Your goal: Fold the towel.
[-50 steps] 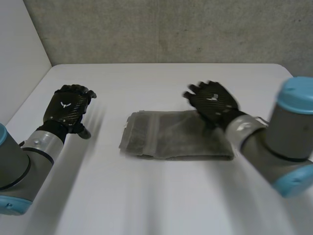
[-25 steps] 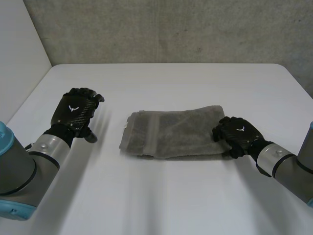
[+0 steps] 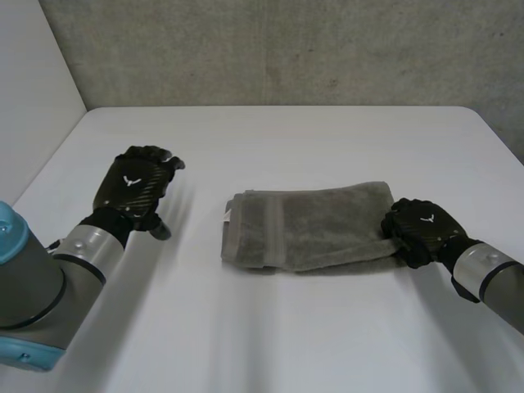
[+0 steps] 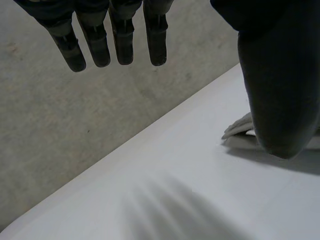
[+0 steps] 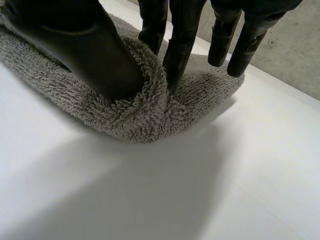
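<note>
A grey folded towel (image 3: 307, 225) lies in the middle of the white table (image 3: 270, 327). My right hand (image 3: 422, 229) is at the towel's right end, its thumb and fingers pinching the thick folded edge of the towel (image 5: 145, 105) between them. My left hand (image 3: 135, 188) hovers over the table left of the towel, apart from it, with fingers (image 4: 117, 42) straight and nothing in them. A corner of the towel (image 4: 240, 127) shows beyond the left thumb in the left wrist view.
A grey concrete wall (image 3: 278, 49) stands behind the table's far edge. A white wall panel (image 3: 29, 90) runs along the left side. Bare tabletop lies in front of the towel and to both sides.
My right hand came down from above the towel to its right end and closed on the edge. The towel has slid to the right. My left hand drifted slightly right.
</note>
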Tool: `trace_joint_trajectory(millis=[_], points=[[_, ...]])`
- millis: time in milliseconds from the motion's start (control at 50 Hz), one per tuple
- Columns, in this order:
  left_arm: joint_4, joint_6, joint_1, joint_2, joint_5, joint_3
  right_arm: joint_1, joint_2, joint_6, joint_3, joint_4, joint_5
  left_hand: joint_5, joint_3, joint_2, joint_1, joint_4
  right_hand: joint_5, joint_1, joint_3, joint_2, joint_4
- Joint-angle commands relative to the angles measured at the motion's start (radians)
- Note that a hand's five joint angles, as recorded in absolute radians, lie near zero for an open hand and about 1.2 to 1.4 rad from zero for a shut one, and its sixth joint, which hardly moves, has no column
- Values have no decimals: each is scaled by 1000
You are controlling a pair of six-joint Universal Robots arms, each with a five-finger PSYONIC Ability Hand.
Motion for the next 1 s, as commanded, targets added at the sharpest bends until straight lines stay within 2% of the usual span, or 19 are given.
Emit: trace_joint_trajectory(millis=[20,140,180,240,360,400,420,460,520,560,580,620,780,860,880,900,920,940,1000], points=[[-12,-4,-94,-1,0,25,-100,-61,-77,64,77,-70,-26,-52,-65,-71,-59,74,112,-44,130,-76],[-24,-4,-171,-8,-5,47,-236,-102,-251,69,217,-129,-55,-52,-94,-100,-59,74,112,-44,130,-76],[-24,-4,-182,-9,-5,54,-279,-130,-356,36,322,-149,-55,-52,-94,-100,-59,74,112,-44,130,-76],[-24,-4,-189,-11,-8,61,-277,-156,-407,-24,398,-149,-55,-52,-94,-100,-59,74,112,-44,130,-76],[-24,-4,-188,-11,-11,77,-230,-200,-403,-123,429,-141,-55,-52,-94,-100,-59,74,112,-44,130,-76],[-24,-4,-188,-11,-11,81,-114,-235,-372,-179,427,-126,-55,-52,-94,-100,-59,74,112,-44,130,-76],[-24,-2,-186,-11,-11,84,-113,-236,-372,-179,427,-126,-55,-52,-94,-100,-59,74,112,-44,130,-76],[-24,-2,-185,-11,-11,86,21,-230,-349,-236,424,-80,-55,-52,-94,-100,-59,74,112,-44,130,-76],[-23,-4,-182,-11,-12,86,100,-217,-349,-261,424,-45,-55,-52,-94,-100,-59,74,112,-44,130,-76],[-23,-4,-180,-11,-12,86,273,-171,-352,-305,421,23,-55,-52,-94,-100,-59,74,112,-44,130,-76],[-23,-4,-179,-11,-12,86,273,-171,-352,-305,421,23,-55,-52,-94,-100,-59,74,112,-44,130,-76],[-23,-2,-177,-11,-12,86,423,-119,-354,-337,421,75,-55,-52,-94,-100,-59,74,112,-44,130,-76],[-23,-2,-176,-12,-12,86,631,42,-357,-357,395,155,-55,-52,-94,-100,-59,74,112,-44,130,-76],[-21,-2,-176,-12,-12,86,645,62,-348,-353,367,185,-55,-52,-94,-100,-59,51,90,-44,107,-76],[-21,-2,-176,-12,-12,86,642,60,-340,-344,347,196,-55,-52,-94,-100,-59,-361,-323,-44,-306,-76],[-19,-2,-176,-12,-12,87,642,60,-340,-343,347,196,-55,-52,-94,-100,-59,-366,-327,-44,-310,-76],[-19,-2,-176,-12,-12,87,637,54,-332,-334,324,208,-55,-52,-94,-100,-59,-863,-824,-44,-807,-76],[-19,-4,-176,-12,-12,90,636,48,-311,-322,301,221,-55,-52,-94,-100,-59,-1148,-1110,-44,-1092,-76],[-19,-4,-177,-14,-12,106,636,21,-231,-296,271,228,-58,-52,-97,-103,-59,-1148,-1110,-44,-1092,-76]])
